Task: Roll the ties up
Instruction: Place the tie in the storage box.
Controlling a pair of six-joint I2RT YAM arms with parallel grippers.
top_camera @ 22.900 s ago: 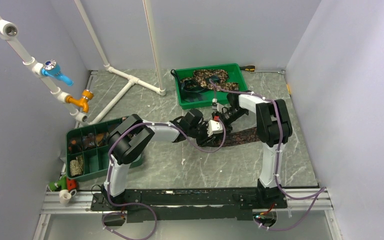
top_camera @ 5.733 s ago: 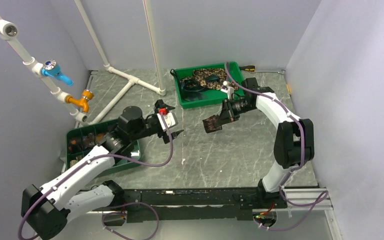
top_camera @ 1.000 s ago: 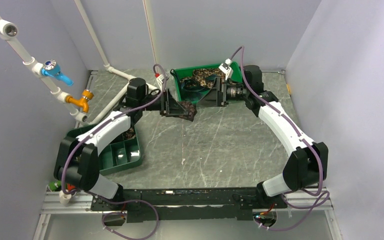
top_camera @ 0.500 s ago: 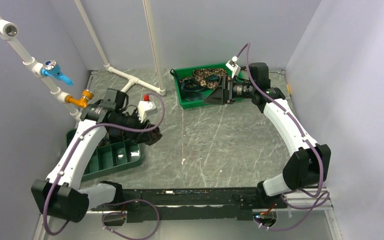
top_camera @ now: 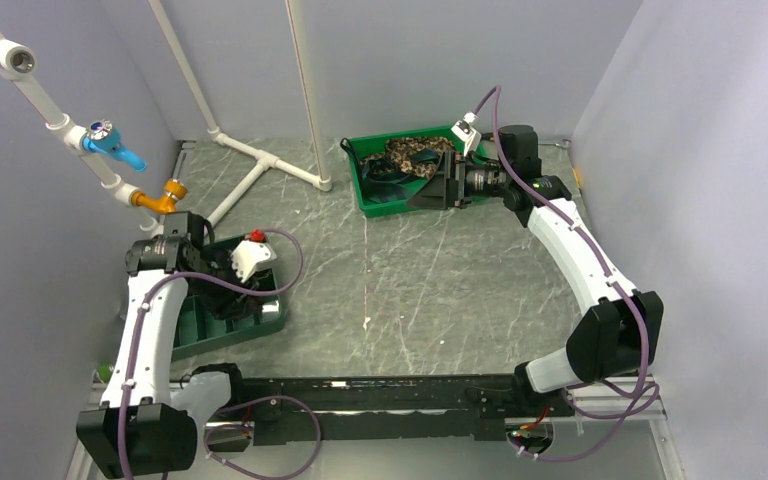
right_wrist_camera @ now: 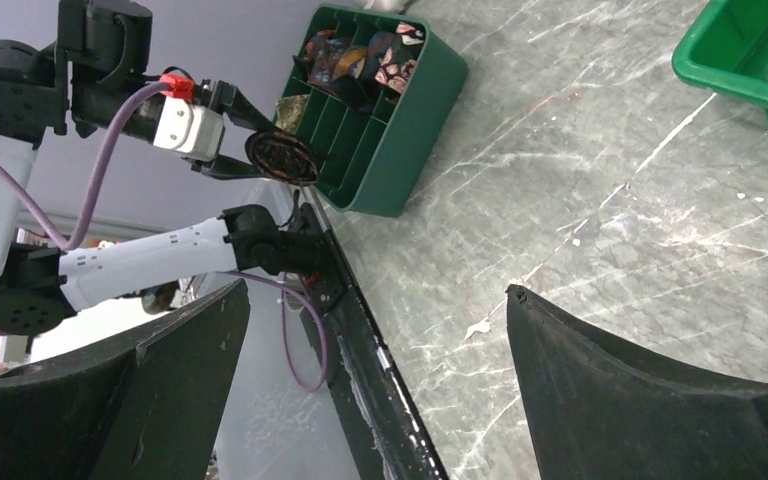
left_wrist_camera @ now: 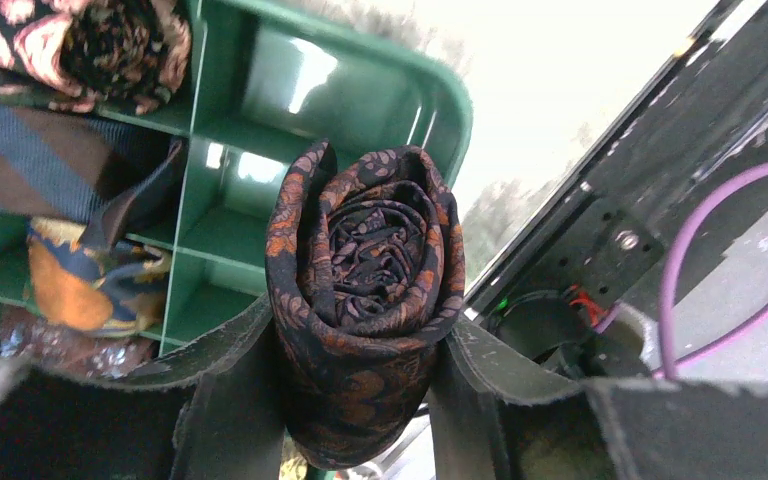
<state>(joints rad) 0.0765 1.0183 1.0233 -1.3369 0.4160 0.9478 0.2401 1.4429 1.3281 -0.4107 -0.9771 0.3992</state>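
My left gripper (left_wrist_camera: 360, 325) is shut on a rolled dark brown tie (left_wrist_camera: 365, 290) with an orange paisley pattern, spiral end facing the camera. It hangs just above the green compartment tray (left_wrist_camera: 440, 90) at the table's left (top_camera: 265, 318). From the right wrist the same roll (right_wrist_camera: 280, 155) shows at that tray's near end (right_wrist_camera: 400, 110). Other rolled ties (left_wrist_camera: 110, 40) fill compartments. My right gripper (right_wrist_camera: 378, 290) is open and empty, hovering by the green bin (top_camera: 380, 208) of unrolled ties (top_camera: 415, 155).
White PVC pipes (top_camera: 260, 160) with a blue valve (top_camera: 110, 140) and an orange valve (top_camera: 165, 195) stand at the back left. A black rail (top_camera: 380, 390) runs along the near edge. Purple cables trail off both arms.
The left arm has carried the rolled tie from near the back bin leftward and down over the compartment tray. The right gripper drew back to the bin, then stayed open and still.
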